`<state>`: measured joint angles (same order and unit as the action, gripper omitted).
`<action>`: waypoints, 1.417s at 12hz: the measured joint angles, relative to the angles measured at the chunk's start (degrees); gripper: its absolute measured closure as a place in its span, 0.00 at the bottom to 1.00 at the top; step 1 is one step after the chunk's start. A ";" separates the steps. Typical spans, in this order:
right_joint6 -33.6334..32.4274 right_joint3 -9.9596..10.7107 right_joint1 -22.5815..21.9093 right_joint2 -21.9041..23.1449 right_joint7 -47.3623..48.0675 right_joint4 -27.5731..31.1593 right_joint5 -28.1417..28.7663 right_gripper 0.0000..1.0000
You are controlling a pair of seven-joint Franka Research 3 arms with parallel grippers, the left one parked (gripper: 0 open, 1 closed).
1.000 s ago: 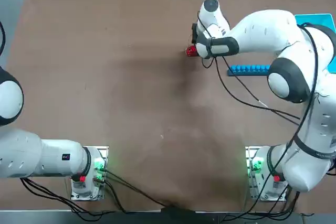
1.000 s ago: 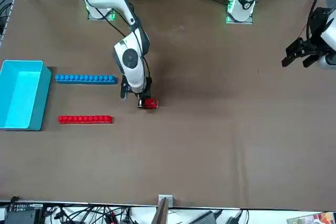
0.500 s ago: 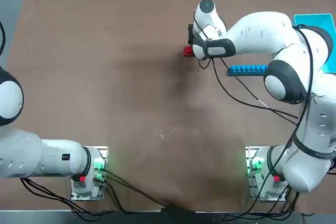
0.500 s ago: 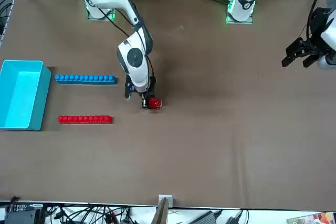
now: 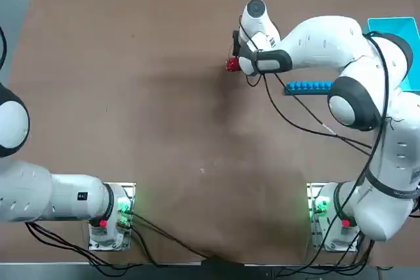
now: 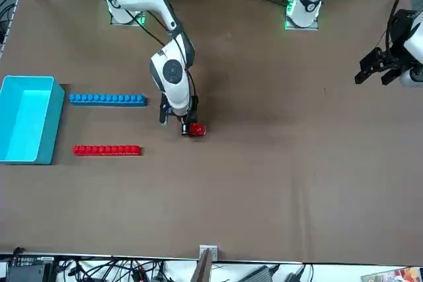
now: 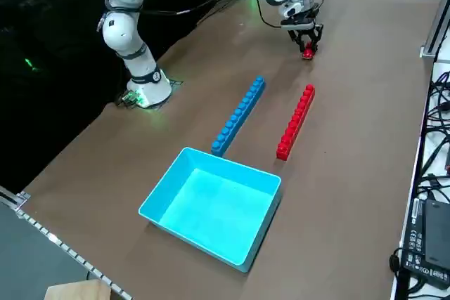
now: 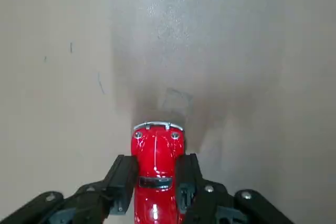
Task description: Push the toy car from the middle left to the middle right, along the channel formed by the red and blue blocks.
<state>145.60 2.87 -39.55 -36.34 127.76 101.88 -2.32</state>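
Two fingers of the right gripper (image 8: pixel 155 187) pinch the red car (image 8: pixel 156 174) on both sides. The car (image 6: pixel 196 131) sits on the brown table (image 6: pixel 277 183) — out past the end of the red bar (image 6: pixel 106 150) and blue bar (image 6: pixel 107 99), probably not between them.

The right arm is stretched far forward over the desk (image 6: pixel 277 183), its wrist bent so that the right gripper (image 8: pixel 156 182) is pointed straight down just above the surface. Its two black fingers (image 8: pixel 124 179) are closed against something held between them.
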 joint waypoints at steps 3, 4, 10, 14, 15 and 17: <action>0.00 0.09 -0.15 -0.03 0.04 -0.06 0.03 0.56; -0.12 0.10 -0.18 -0.05 0.05 -0.13 0.04 0.56; -10.26 0.11 -0.43 -1.61 0.24 -5.98 0.21 0.09; -23.54 0.54 -0.34 1.95 -3.14 -11.49 0.15 0.00; -25.82 0.74 -0.20 3.80 -4.38 -11.99 0.15 0.00; -29.30 1.08 0.52 7.41 -6.66 -12.13 0.15 0.00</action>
<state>116.30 3.95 -39.03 -28.93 121.10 89.75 -2.17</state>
